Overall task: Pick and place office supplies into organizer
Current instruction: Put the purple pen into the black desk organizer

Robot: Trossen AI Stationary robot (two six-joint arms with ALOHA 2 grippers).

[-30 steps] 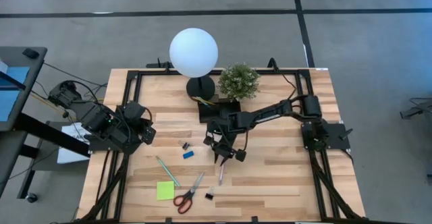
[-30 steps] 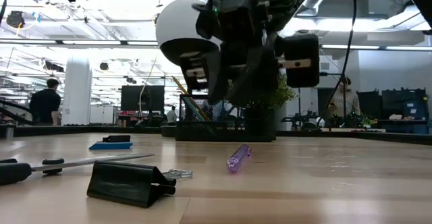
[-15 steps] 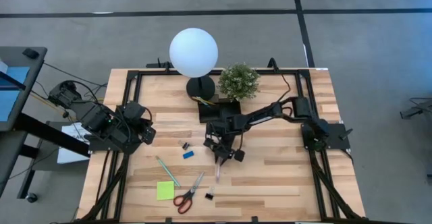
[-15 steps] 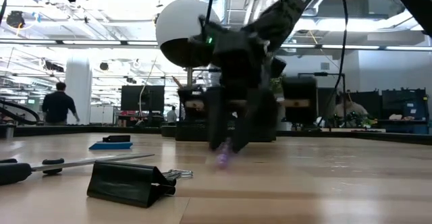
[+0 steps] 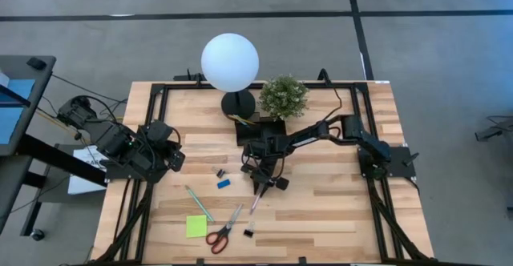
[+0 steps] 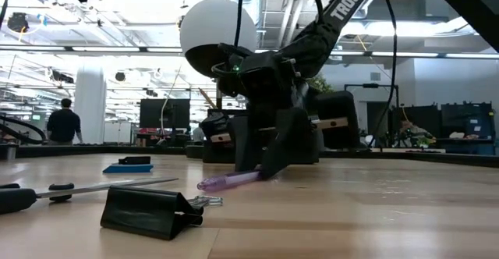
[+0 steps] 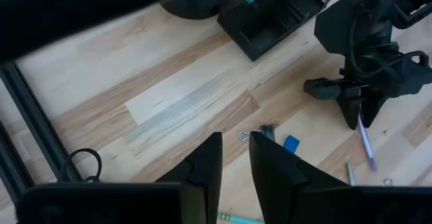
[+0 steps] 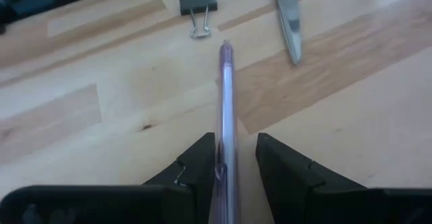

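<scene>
A purple pen lies on the wooden table in front of the black organizer. My right gripper is down at the table over the pen's far end. It is open, with one finger on either side of the pen. My left gripper waits raised at the table's left, open by a narrow gap, with nothing between its fingers. Loose on the table lie a blue eraser, a teal pencil, a lime sticky pad, red-handled scissors and two black binder clips. My right gripper has the pen's far end in the gap between its fingers, which is wider than the pen. The pen lies close against one finger; whether they touch, I cannot tell. The fingers slant down from the far side, along the pen, which lies on the table.
A lamp with a white globe and a potted plant stand behind the organizer. The scissors' blades and a binder clip lie just beyond the pen's tip. Bare wood lies to the right of the pen.
My right gripper has come down to the table over the purple pen. The pen has swung about on the table: its near end, which pointed at the near edge, now points toward the near left.
</scene>
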